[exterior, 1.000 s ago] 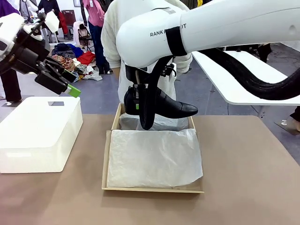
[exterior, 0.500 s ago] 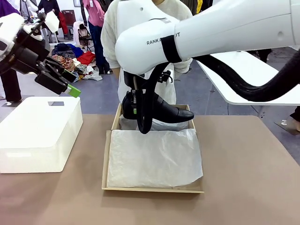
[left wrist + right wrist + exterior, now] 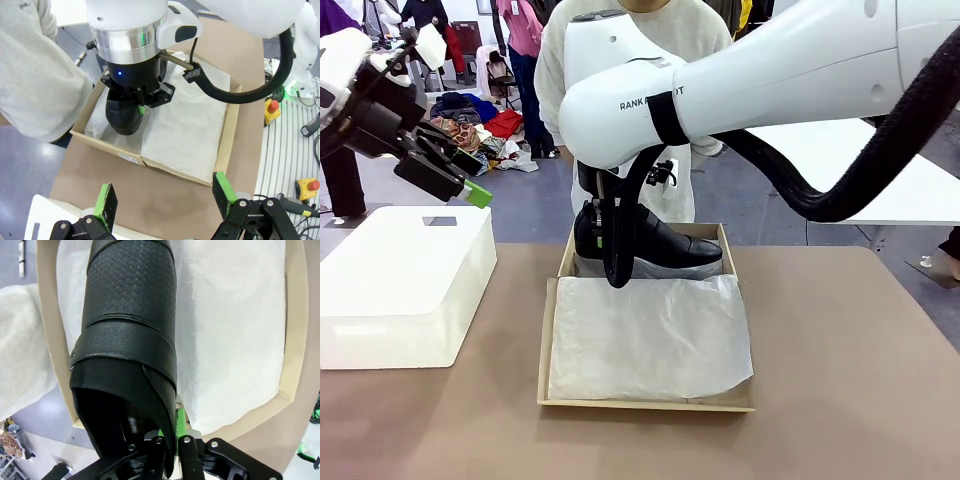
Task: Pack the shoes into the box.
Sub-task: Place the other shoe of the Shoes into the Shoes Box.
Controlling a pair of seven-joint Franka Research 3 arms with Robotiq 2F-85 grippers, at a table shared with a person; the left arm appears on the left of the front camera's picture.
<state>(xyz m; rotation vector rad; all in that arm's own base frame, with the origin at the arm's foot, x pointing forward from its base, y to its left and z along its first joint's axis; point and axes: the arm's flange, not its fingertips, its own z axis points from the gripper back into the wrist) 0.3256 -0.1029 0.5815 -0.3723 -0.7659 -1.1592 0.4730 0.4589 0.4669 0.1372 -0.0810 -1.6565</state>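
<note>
One glossy black shoe (image 3: 670,246) hangs level over the far end of the brown cardboard box (image 3: 547,345), toe to picture right. My right gripper (image 3: 610,238) is shut on its heel collar. The right wrist view looks down the shoe (image 3: 131,325) from that gripper (image 3: 169,442) onto the white tissue paper (image 3: 230,330). The pair's other shoe is out of view. My left gripper (image 3: 462,180) hovers open, with nothing between its fingers, high above the white box. From its wrist view, that gripper (image 3: 164,195) looks down on the shoe (image 3: 122,116) and the box (image 3: 229,140).
A bigger white box (image 3: 405,285) stands on the table's left side. A person in a pale top (image 3: 620,30) stands just behind the cardboard box, a sleeve (image 3: 35,75) close to its far rim. Tissue paper (image 3: 650,335) covers the box's near part.
My right gripper has lowered the shoe and shifted it slightly left, down to the box's far end. The left arm has not moved.
</note>
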